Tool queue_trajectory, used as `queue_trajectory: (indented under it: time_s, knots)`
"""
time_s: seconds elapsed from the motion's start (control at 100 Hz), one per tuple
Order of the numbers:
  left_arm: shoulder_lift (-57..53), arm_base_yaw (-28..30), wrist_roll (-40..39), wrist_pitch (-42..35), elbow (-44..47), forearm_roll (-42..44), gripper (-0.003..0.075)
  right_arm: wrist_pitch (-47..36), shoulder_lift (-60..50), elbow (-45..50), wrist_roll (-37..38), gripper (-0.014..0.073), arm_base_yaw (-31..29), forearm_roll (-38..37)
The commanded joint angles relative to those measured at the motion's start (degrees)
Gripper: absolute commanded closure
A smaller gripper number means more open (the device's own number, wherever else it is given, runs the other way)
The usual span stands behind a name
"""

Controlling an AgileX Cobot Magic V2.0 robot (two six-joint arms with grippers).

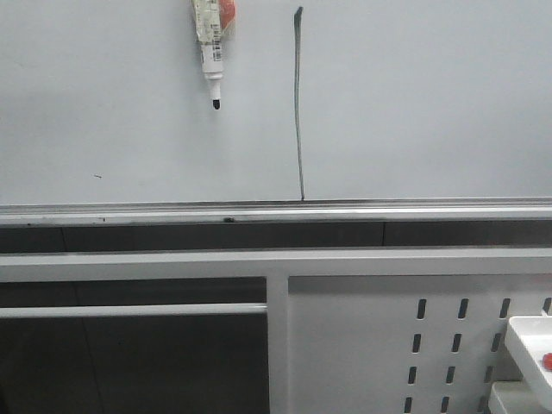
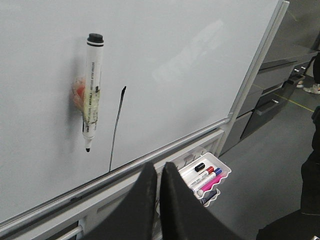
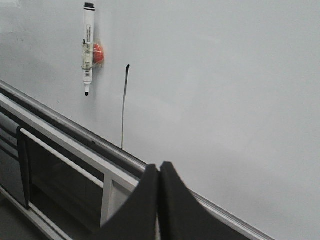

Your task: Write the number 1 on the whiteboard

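Observation:
The whiteboard [image 1: 414, 95] fills the upper front view, with a silver rail [image 1: 276, 210] along its lower edge. On it stands the number 1 [image 1: 298, 103], a long thin dark stroke, also seen as the number 1 [image 2: 117, 129] and the number 1 [image 3: 124, 105]. A white marker [image 1: 211, 52] hangs tip-down on the board on a red holder, left of the stroke. My left gripper [image 2: 159, 167] is shut and empty, back from the board. My right gripper [image 3: 159, 166] is shut and empty too. Neither gripper shows in the front view.
A white tray [image 2: 205, 175] holding several markers hangs below the rail on the perforated panel [image 1: 431, 345]. A white frame bar [image 1: 129, 309] crosses under the board. A tiny dark speck [image 1: 97, 177] marks the board's left. Grey drawers [image 2: 272, 95] stand beyond the board's end.

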Motion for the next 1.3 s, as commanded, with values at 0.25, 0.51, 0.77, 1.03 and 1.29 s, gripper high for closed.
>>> queue_trajectory:
  time_s: [0.25,0.51,0.77,1.03,1.29]
  knots:
    - [-0.3,-0.2,-0.1,-10.1,-1.4,-0.3,0.0740,-3.6,0.7,-1.3,-0.1,0.0643,-0.3,-1.7]
    - [-0.3,-0.2,-0.6,-26.0,2.0,5.5,0.0740,-3.6,0.7,-1.3,-0.1,0.0643,-0.3,-1.7]
    - [-8.8,9.3,-1.1,-18.8,9.3,17.0,0.0740,-3.6,0.7,-1.3,-0.1,0.0643,-0.3,-1.7]
    - [-22.9,22.7,-1.2,-13.6,17.4,20.4,0.0740,-3.6,0.7,-1.3,-0.1,0.0643,-0.3,-1.7]
    - [-28.5,33.9,-2.5,-6.9,24.1,20.4,0.0740,-3.6,0.7,-1.3,-0.1,0.0643,-0.3,-1.7]
